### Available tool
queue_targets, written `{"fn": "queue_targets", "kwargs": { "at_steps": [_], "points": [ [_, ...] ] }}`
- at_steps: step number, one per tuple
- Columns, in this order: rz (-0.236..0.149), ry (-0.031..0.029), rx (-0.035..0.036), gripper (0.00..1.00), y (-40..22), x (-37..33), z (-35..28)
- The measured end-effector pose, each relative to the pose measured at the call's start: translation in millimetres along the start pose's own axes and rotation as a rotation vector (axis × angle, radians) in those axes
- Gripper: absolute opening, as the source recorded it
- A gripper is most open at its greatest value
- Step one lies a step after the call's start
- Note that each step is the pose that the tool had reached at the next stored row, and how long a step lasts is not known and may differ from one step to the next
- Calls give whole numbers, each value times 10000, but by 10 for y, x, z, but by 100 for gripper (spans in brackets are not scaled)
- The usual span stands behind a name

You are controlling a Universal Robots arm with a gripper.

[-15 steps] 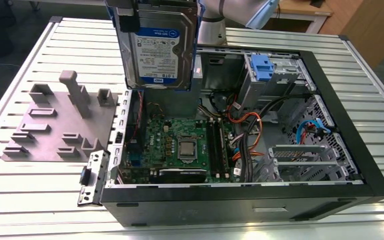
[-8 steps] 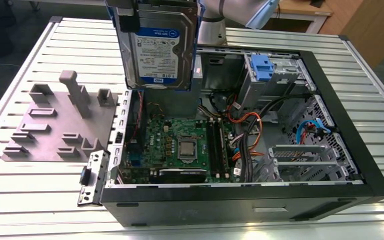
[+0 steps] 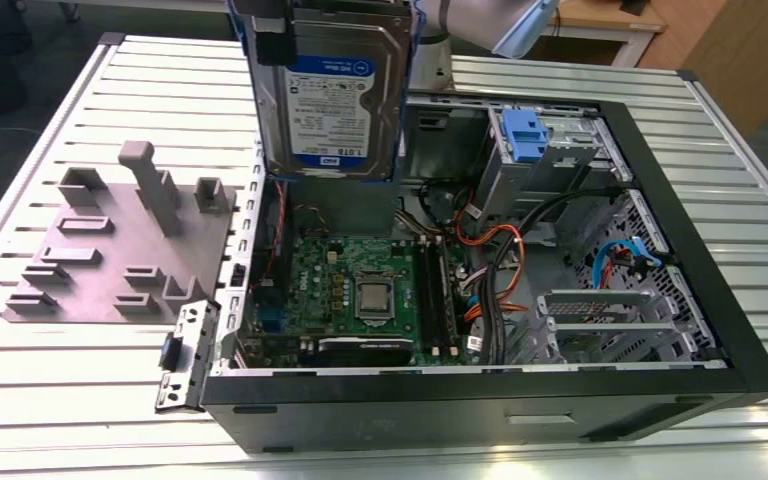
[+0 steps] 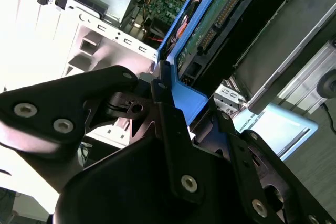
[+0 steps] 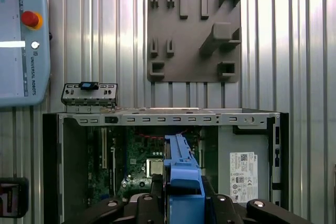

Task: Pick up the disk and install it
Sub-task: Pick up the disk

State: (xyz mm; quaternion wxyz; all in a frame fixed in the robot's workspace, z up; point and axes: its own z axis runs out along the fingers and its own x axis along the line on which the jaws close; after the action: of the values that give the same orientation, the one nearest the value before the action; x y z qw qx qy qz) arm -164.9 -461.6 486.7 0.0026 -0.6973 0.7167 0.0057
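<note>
The disk [image 3: 331, 95] hangs upright above the open computer case [image 3: 491, 405], label side facing the exterior camera. Its top edge is cut off by the frame, and its lower edge overlaps the case interior above the motherboard [image 3: 357, 285]; cannot tell whether it touches anything there. It blocks the back of the case behind it. The gripper [image 5: 182, 190] is clamped on the disk: in the first wrist view black fingers [image 5: 156, 184] sit on either side of the blue carrier [image 5: 184, 174], tight against it. There the disk is seen edge-on, so the label is hidden. In the second wrist view the disk's circuit board side [image 4: 210, 24] shows, and the gripper body covers much of the scene. Inside the case, a metal drive cage with a blue latch tab [image 3: 524, 130] stands toward the exterior view's right, with orange cables [image 3: 491, 245] beside the motherboard. A grey power supply box [image 5: 244, 169] sits in one corner. Outside the case, a grey fixture plate [image 3: 104, 260] lies on the slatted table [image 3: 37, 400], a small metal bracket [image 3: 177, 355] just beside the case, and a teach pendant [image 5: 23, 40], partly cut off.
</note>
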Motion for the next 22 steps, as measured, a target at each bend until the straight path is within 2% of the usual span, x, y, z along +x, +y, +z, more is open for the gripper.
{"fn": "queue_targets", "kwargs": {
  "at_steps": [14, 22],
  "points": [
    [0, 1, 0, 36, -80, -2, -1],
    [1, 0, 0, 36, -86, -2, 0]
  ]
}}
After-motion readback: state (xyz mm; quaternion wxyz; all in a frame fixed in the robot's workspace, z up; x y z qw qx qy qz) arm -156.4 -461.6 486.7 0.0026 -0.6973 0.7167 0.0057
